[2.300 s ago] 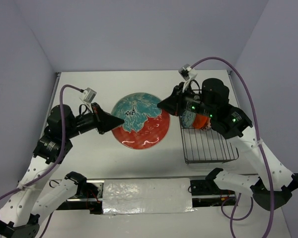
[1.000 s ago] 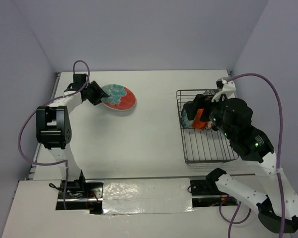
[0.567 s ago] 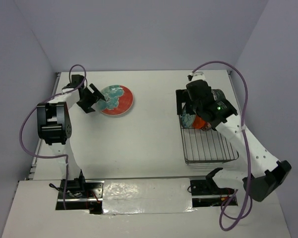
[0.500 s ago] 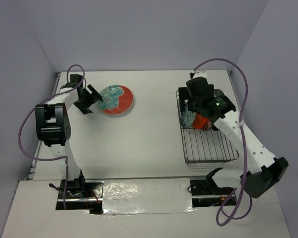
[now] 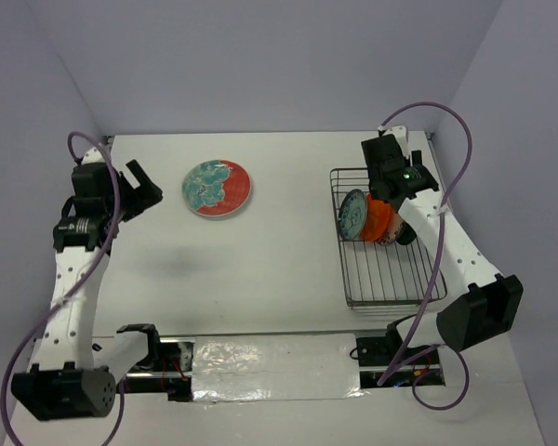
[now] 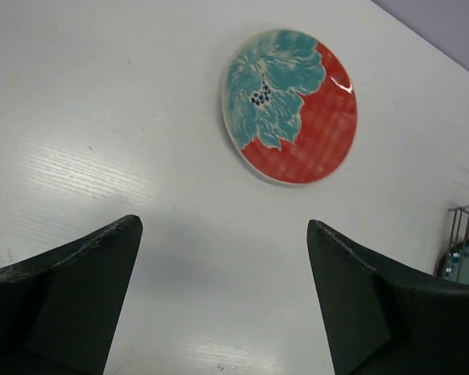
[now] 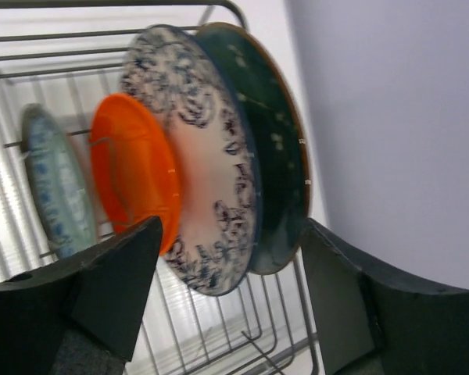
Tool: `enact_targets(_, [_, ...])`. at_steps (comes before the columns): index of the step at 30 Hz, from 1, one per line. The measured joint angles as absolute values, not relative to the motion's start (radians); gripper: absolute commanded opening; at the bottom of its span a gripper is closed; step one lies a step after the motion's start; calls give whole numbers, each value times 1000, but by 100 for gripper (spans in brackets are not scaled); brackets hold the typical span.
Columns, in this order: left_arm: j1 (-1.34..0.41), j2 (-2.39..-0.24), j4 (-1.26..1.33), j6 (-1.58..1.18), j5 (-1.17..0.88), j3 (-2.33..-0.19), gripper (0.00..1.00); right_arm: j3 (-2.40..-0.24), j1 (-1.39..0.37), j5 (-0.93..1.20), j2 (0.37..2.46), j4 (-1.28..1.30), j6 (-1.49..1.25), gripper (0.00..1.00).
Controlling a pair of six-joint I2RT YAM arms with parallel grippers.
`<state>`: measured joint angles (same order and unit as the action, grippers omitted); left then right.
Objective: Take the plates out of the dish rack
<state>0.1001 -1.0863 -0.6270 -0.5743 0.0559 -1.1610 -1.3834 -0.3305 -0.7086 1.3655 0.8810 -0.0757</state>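
A large red-and-teal plate lies flat on the table at the back left. My left gripper hangs open to the left of it, holding nothing. The dish rack stands at the right. Upright in it are a blue-white plate, an orange plate, a white floral-rimmed plate and a dark teal plate. My right gripper is open over the rack's far end. Its fingers straddle the rims of the white and teal plates.
The rack's corner shows at the right edge of the left wrist view. The side wall rises just beyond the rack's far end. White tabletop lies between the red plate and the rack.
My left gripper opened, let go of the red-and-teal plate and drew back to the left. My right gripper swung to the rack's far end and its jaws opened around the white and teal plates.
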Motion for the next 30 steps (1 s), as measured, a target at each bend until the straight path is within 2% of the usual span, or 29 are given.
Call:
enact_targets(4, [58, -923, -629, -500, 0, -1013, 99, -1323, -293, -741, 1343, 823, -56, 72])
enact_targets(9, [17, -841, -663, -471, -25, -868, 99, -1268, -270, -722, 1319, 784, -43, 63])
enact_targets(14, [10, -821, -652, -469, -33, -859, 100, -1219, -267, -713, 1322, 730, -39, 47])
enact_targets(16, [10, -825, -648, -467, -40, -859, 99, -1202, -265, -723, 1332, 719, -35, 44])
enact_targets(19, [10, -829, -643, -466, -51, -859, 99, -1191, -263, -749, 1354, 718, -31, 26])
enact_targets(21, [10, -828, -638, -465, -56, -859, 99, -1191, -263, -776, 1357, 717, -31, 18])
enact_targets(27, [-6, -828, -627, -464, -59, -859, 100, -1191, -261, -789, 1347, 716, -48, 9])
enact_targets(28, [-10, -828, -627, -462, -60, -859, 100, -1191, -262, -788, 1345, 716, -51, 3])
enact_targets(30, [-17, -828, -627, -454, -64, -859, 99, -1191, -262, -785, 1343, 717, -54, 0])
